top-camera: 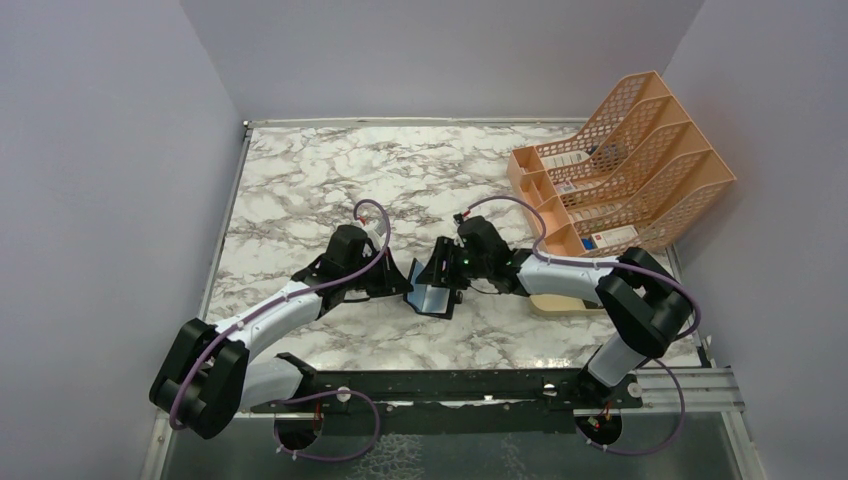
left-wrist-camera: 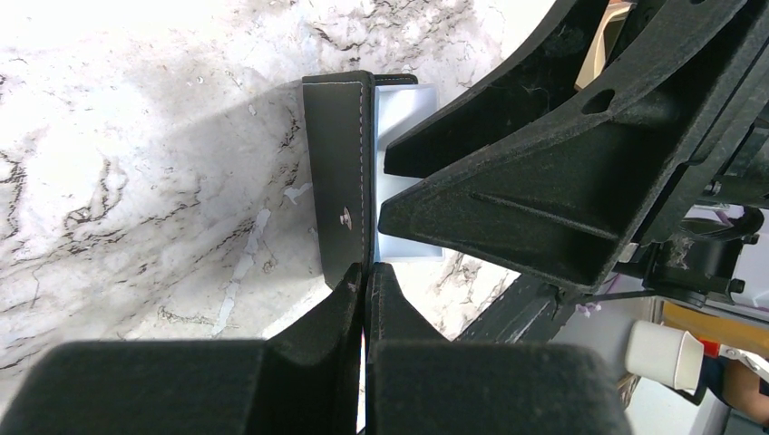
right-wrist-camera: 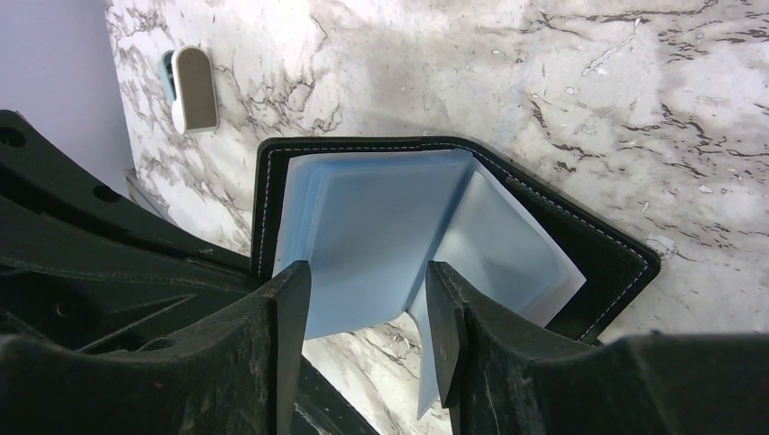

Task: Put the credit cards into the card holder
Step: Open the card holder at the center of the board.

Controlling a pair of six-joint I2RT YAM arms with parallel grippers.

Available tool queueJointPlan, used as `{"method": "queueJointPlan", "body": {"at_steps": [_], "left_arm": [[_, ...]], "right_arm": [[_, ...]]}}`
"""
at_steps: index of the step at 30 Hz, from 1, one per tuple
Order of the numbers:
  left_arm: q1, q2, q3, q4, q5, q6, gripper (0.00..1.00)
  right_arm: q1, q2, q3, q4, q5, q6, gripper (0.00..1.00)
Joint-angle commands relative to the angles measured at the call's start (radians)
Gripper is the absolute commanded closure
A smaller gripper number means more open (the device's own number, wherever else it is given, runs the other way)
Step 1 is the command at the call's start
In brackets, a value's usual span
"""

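Top view: both arms met mid-bench (top-camera: 300, 180) over the opened card holder (top-camera: 432, 298).

Left wrist: the left claw (left-wrist-camera: 365, 272) was clamped on its stiff, stitched black cover, straight ahead.

Right wrist: the right claw (right-wrist-camera: 367, 304) stood apart, straddling thin, glossy pale-blue leaves (right-wrist-camera: 363, 217); these were sleeves, not cards. Best to close gently with the cover pinned.

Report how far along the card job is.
Done: the card holder is open, its cover pinched by the shut left hand. In hand: the open right hand straddles the pale blue plastic sleeves inside it. Left: they stick out past the holder's edge, with no credit cards visible in them.
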Motion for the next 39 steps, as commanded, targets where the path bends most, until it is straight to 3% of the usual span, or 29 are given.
{"method": "queueJointPlan", "body": {"at_steps": [1,24,39], "left_arm": [[-0.004,-0.018,-0.003,0.012,-0.017,0.016,1.0],[-0.005,-0.028,-0.013,0.005,-0.04,0.021,1.0],[-0.004,-0.01,-0.006,-0.021,-0.079,0.031,1.0]], "right_arm": [[0.006,-0.003,0.046,0.017,0.001,0.004,0.49],[0.006,0.043,0.041,0.037,-0.014,0.004,0.57],[0.006,-0.053,0.126,-0.2,0.135,-0.116,0.42]]}}
